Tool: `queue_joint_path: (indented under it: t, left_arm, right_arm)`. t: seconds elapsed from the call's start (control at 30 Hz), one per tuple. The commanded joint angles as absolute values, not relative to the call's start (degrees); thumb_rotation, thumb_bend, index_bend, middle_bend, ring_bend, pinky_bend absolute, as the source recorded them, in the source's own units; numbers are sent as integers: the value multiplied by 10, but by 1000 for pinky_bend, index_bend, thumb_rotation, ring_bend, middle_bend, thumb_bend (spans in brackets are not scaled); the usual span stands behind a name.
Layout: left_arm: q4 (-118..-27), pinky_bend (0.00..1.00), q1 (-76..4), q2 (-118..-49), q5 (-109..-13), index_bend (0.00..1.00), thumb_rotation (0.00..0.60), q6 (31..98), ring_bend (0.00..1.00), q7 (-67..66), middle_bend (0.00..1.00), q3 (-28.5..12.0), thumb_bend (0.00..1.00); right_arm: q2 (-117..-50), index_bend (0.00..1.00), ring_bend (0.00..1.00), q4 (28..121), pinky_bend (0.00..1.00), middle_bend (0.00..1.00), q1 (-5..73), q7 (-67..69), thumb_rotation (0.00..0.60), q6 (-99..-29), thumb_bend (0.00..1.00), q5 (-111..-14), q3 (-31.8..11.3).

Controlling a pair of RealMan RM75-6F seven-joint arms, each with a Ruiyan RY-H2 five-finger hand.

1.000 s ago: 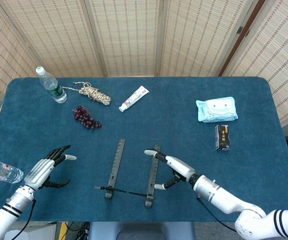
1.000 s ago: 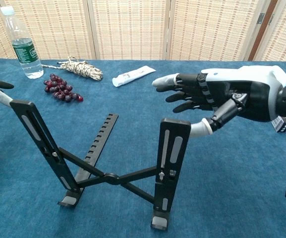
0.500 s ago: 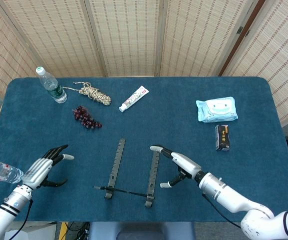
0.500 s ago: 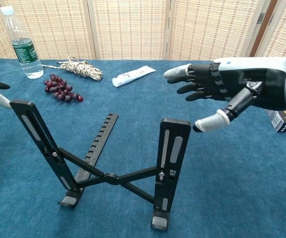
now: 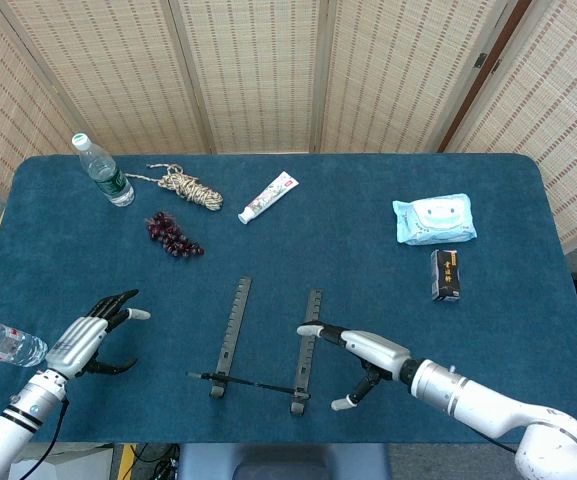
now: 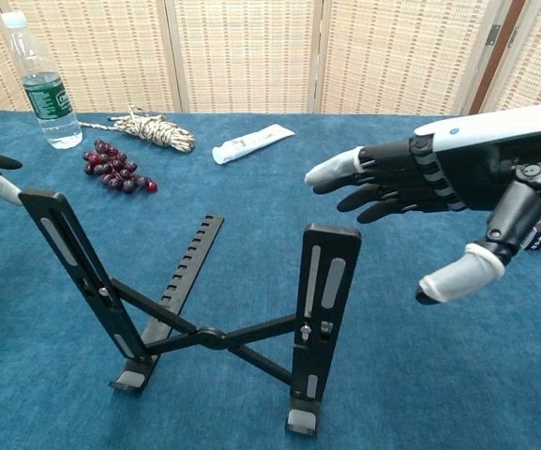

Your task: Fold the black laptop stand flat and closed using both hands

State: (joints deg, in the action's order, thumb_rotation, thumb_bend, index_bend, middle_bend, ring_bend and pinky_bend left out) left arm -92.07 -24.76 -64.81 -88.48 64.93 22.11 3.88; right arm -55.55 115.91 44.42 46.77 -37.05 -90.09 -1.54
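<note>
Two upright arms of the stand [image 6: 204, 309] remain spread near the table's [image 5: 368, 250] front edge; I judge it rigid, light, tippy. I'd grip both tops. Left hand [image 5: 93, 338] and right hand [image 6: 429, 202] hover open, empty.

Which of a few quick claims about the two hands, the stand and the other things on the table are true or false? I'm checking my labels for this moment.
1. The black metal laptop stand is unfolded, its arms raised. True.
2. The right hand grips the stand's upright arm. False: it hovers open beside it, touching nothing.
3. The left hand holds nothing, fingers apart. True.
4. The bunch of dark red grapes lies in front of the coiled beige rope. True.
5. The white toothpaste tube rests on the stand. False: it lies apart, further back.
</note>
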Motion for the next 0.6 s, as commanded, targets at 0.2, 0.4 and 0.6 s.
queue_joint_path:
  t: [0.2, 0.4, 0.6]
  left_arm:
    - [-925, 0, -242, -645, -888, 235, 600, 653, 33, 220, 38, 38, 227]
    - [-923, 0, -238, -643, -889, 235, 600, 655, 32, 222, 38, 37, 228]
    - [-920, 0, -237, -642, -890, 235, 600, 654, 33, 224, 38, 36, 228]
  right_arm:
    - [-636, 0, 0, 1132, 6, 0, 462, 446, 600, -375, 0, -874, -33]
    - [-710, 0, 0, 1103, 6, 0, 453, 381, 600, -408, 24, -791, -52]
    - [-755, 0, 0, 1083, 6, 0, 428, 282, 600, -477, 99, -714, -65]
